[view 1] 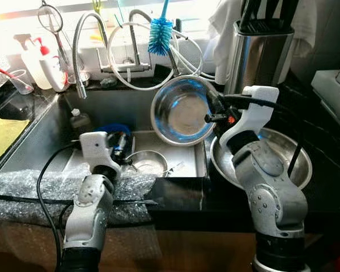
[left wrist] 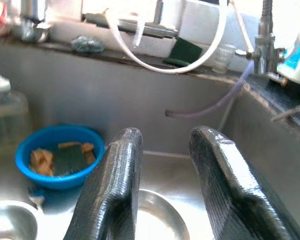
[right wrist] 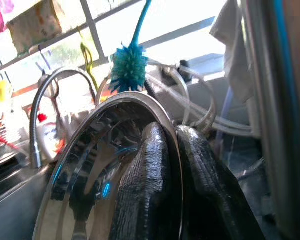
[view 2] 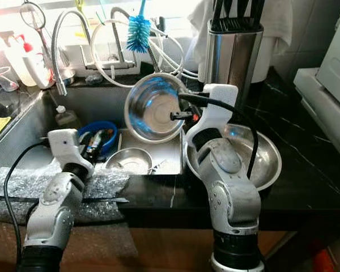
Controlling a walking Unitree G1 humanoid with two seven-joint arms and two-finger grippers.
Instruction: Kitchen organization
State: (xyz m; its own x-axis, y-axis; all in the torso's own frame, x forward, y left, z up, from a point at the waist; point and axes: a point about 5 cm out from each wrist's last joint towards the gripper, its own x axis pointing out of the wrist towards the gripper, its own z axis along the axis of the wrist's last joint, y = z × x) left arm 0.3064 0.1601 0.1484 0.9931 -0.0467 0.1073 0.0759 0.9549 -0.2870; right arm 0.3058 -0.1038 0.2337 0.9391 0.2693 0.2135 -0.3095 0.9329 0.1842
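Left eye view: I have the right gripper (view 1: 211,107) pinching the steel bowl (view 1: 181,110) by its rim at three o'clock, tilted over the sink (view 1: 45,127), likely draining. Left gripper (left wrist: 165,185) hovers parted, empty.

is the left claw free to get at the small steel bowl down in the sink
Probably yes. The left claw is open and empty, hanging over the sink right above the small steel bowl, with nothing between them.
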